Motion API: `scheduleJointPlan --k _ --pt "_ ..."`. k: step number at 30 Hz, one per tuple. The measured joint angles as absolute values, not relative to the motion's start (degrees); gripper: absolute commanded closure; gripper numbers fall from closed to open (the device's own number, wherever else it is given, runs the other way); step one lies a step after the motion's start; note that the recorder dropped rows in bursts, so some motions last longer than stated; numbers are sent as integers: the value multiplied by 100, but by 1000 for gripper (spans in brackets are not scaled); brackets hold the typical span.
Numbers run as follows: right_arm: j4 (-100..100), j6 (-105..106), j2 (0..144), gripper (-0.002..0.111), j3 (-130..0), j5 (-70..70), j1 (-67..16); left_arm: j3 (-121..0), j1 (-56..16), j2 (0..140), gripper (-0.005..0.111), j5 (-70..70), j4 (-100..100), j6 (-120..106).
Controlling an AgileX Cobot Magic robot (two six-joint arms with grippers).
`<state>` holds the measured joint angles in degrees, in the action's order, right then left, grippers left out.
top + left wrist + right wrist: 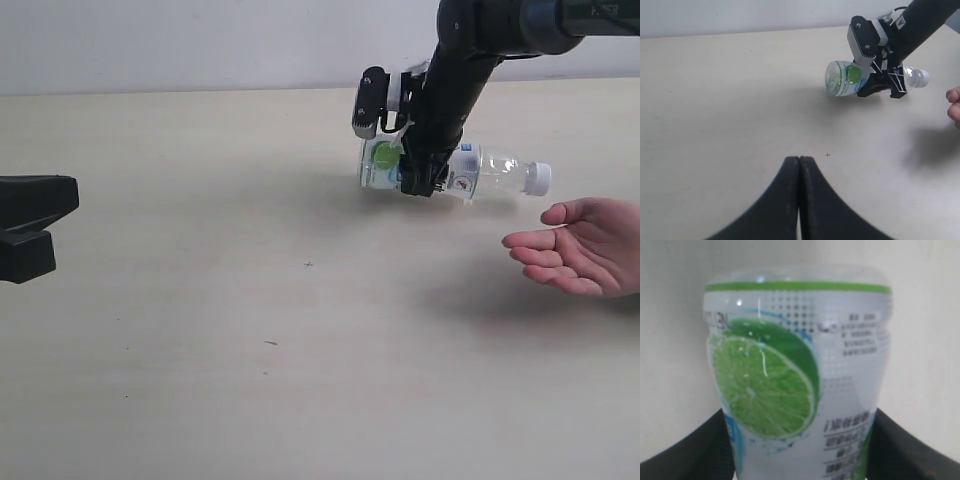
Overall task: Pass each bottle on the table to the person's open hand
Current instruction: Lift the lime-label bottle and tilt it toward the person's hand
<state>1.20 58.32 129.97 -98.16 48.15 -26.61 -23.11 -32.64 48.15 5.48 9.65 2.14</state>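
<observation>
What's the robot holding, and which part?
The right hand grips the lime-label bottle around its labelled body, nearer the base than the cap. The left hand is shut and empty.

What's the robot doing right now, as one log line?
right gripper: shut on bottle, sideways above table | cap: toward person's open hand, apart | left gripper: shut, empty

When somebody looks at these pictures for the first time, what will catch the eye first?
The right gripper clamps a clear lime-label bottle sideways, its white cap pointing to the person's open hand, held palm up at the right of the exterior view. The left gripper rests shut at its far left.
</observation>
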Motion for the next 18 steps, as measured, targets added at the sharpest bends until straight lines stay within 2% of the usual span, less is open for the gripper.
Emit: scheduleJointPlan --k 9,18 --pt "130 5774 12583 108 -9923 4802 -2661 -2311 -3264 4815 107 548 965 214" --pt "152 4698 12118 108 -9928 4824 -2661 -2311 -3264 4815 107 548 965 214"
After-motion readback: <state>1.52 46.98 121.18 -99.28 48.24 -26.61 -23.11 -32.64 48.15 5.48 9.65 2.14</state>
